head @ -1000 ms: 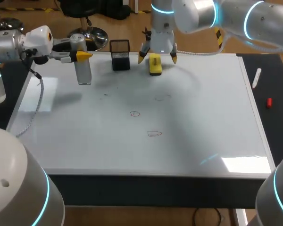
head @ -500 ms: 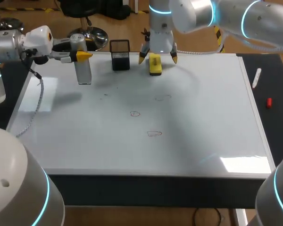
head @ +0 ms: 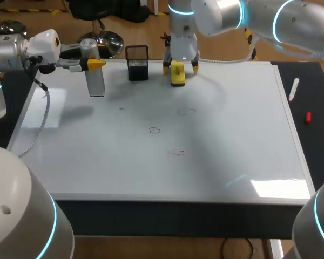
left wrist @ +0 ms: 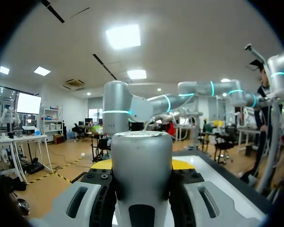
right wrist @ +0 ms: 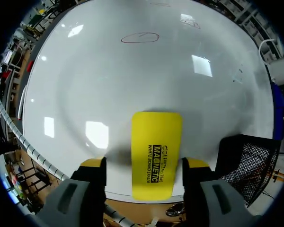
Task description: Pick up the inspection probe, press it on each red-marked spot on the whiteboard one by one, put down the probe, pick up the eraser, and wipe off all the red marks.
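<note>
Right gripper [right wrist: 143, 163]: spread, not yet pinching. One yellow-tipped finger on either long side of yellow rectangular eraser [right wrist: 156, 137], one close against it, other with gap.

Eraser: flat at far edge of white whiteboard [head: 232, 135], long axis running near–far, so squeeze across short width, left–right.

Just left of it: black mesh holder [head: 137, 63].

Far left, well apart: left gripper [head: 92, 64] clamped on upright grey cylindrical probe [head: 95, 81].

Nearer, mid-board: faint red ring marks [head: 176, 153], unwiped.

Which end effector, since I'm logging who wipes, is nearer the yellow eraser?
Right. The right end effector straddles the eraser, open. The left end effector holds the probe, beyond the mesh holder.
</note>
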Robot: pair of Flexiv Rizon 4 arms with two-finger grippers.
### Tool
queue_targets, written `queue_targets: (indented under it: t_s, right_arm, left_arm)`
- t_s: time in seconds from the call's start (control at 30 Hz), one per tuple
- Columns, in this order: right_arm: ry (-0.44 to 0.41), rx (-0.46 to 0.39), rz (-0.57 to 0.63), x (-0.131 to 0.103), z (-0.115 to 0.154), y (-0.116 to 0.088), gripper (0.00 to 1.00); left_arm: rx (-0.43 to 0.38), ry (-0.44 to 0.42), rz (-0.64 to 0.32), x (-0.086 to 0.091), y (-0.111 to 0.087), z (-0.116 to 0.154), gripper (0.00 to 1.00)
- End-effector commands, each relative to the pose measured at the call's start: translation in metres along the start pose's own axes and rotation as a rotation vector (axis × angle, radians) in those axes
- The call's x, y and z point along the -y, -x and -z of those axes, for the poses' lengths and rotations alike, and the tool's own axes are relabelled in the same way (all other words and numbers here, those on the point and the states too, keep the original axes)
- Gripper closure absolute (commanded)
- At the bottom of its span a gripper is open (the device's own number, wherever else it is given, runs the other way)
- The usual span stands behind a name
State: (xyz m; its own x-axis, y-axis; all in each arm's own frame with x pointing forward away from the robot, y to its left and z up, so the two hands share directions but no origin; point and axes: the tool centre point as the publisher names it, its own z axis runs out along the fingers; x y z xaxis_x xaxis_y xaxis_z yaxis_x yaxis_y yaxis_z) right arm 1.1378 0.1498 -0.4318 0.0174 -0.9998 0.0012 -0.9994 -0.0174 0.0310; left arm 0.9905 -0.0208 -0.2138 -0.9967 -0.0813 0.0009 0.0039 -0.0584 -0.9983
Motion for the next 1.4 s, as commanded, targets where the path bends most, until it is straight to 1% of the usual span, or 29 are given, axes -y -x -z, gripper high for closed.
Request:
queue_targets:
  t_s: [0.03, 0.07, 0.1, 0.3, 0.6, 0.7, 0.93, 1.0, 1.23, 1.4]
  right_arm:
    - [0.009, -0.012, 0.003, 0.003, 0.002, 0.001, 0.67]
    - [0.009, -0.013, 0.002, 0.003, 0.002, 0.001, 0.82]
    - [0.009, -0.014, -0.001, 0.003, 0.003, 0.0, 1.0]
    - [0.016, -0.022, -0.025, 0.002, 0.011, -0.006, 1.0]
    - [-0.016, 0.019, -0.182, 0.008, 0.05, -0.023, 1.0]
    - [-0.019, 0.021, -0.224, 0.009, 0.06, -0.033, 1.0]
    - [0.016, 0.023, -0.328, 0.008, 0.079, -0.054, 1.0]
    - [0.01, 0.022, -0.348, 0.007, 0.084, -0.058, 1.0]
    - [0.014, 0.027, -0.485, -0.004, 0.1, -0.08, 1.0]
    - [0.003, 0.043, -0.582, -0.01, 0.109, -0.102, 1.0]
  left_arm:
    - [0.004, 0.0, -0.002, 0.001, -0.001, 0.0, 1.0]
    - [0.004, 0.0, -0.002, 0.001, -0.001, 0.0, 1.0]
    - [0.004, 0.0, -0.002, 0.001, -0.001, 0.0, 1.0]
    - [0.004, 0.0, -0.002, 0.001, -0.001, 0.0, 1.0]
    - [0.004, 0.0, -0.002, 0.001, -0.001, 0.0, 1.0]
    - [0.004, 0.0, -0.002, 0.001, -0.001, 0.0, 1.0]
    - [0.004, 0.0, -0.002, 0.001, -0.001, 0.0, 1.0]
    - [0.004, 0.0, -0.002, 0.001, -0.001, 0.0, 1.0]
    - [0.004, 0.0, -0.002, 0.001, -0.001, 0.0, 1.0]
    - [0.004, 0.0, -0.002, 0.001, -0.001, 0.0, 1.0]
